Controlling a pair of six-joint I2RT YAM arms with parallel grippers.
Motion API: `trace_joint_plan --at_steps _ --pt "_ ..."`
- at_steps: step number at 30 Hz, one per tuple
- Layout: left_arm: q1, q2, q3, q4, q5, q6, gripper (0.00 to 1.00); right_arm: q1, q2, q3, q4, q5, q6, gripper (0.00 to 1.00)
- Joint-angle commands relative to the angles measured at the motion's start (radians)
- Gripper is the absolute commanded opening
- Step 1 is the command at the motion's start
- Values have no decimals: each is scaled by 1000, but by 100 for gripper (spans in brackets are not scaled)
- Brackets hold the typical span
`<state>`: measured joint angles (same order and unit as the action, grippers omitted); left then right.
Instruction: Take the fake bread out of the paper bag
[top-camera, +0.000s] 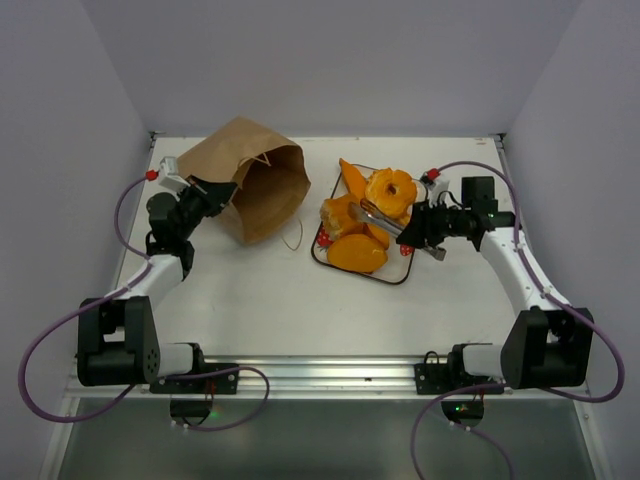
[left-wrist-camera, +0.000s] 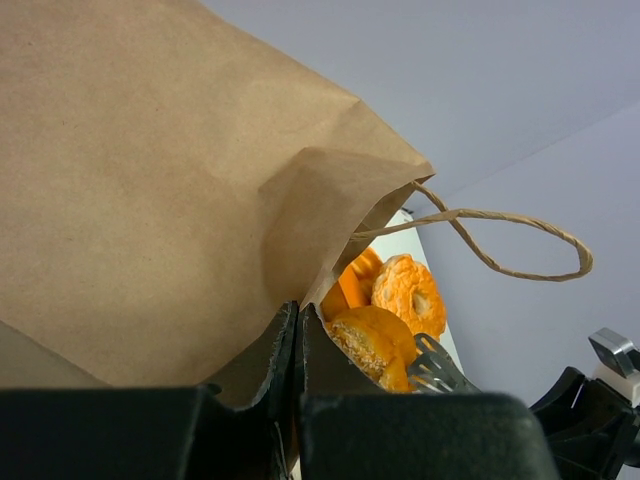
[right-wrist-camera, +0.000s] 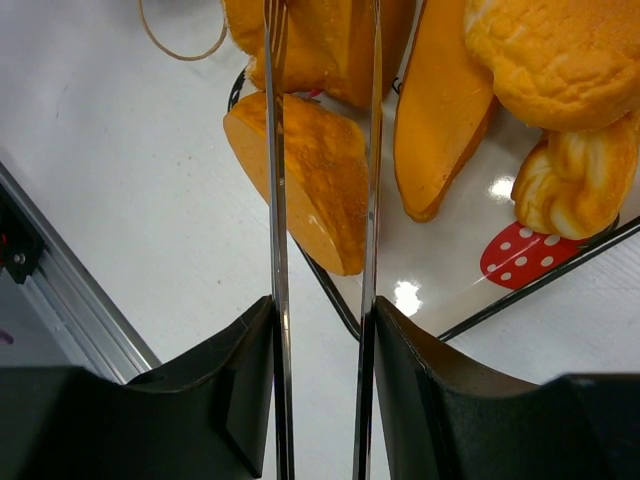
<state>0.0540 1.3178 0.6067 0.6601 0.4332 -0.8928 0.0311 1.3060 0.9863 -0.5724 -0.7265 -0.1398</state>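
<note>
The brown paper bag (top-camera: 255, 180) lies on its side at the back left, its mouth facing the tray. My left gripper (top-camera: 228, 190) is shut on the rim of the paper bag (left-wrist-camera: 150, 180), pinching the paper between its fingers (left-wrist-camera: 285, 340). Several pieces of fake bread rest on the strawberry-print tray (top-camera: 400, 280): a ring (top-camera: 390, 190), a baguette (top-camera: 352, 180) and an oval loaf (top-camera: 357, 254). My right gripper (right-wrist-camera: 322, 320) is shut on metal tongs (right-wrist-camera: 275, 200). The tong blades stand slightly apart at the chunky piece of bread behind the oval loaf (right-wrist-camera: 315, 190), not squeezing it.
A string handle (left-wrist-camera: 520, 250) loops out from the bag's mouth, and another (top-camera: 292, 238) lies on the table beside it. A lumpy roll (right-wrist-camera: 570, 190) sits next to the baguette (right-wrist-camera: 440, 120). Grey walls close in the table on three sides.
</note>
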Motion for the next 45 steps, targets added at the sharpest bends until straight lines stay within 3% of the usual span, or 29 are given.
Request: trace_joint_plan --at_steps 1,18,25,34,45 --pt "12 -23 -12 10 18 38 2 -11 -30 54 11 -47 9 44" --pt "12 -31 39 -105 90 228 2 -105 -66 86 23 -117 40 43" --pt "14 -71 131 -310 165 609 2 -128 -111 74 46 -143 66 43" --pt "14 -135 136 -379 72 704 2 -161 -132 46 66 -178 75 43" --pt "14 -204 154 -399 24 713 2 -174 -148 37 85 -192 86 43"
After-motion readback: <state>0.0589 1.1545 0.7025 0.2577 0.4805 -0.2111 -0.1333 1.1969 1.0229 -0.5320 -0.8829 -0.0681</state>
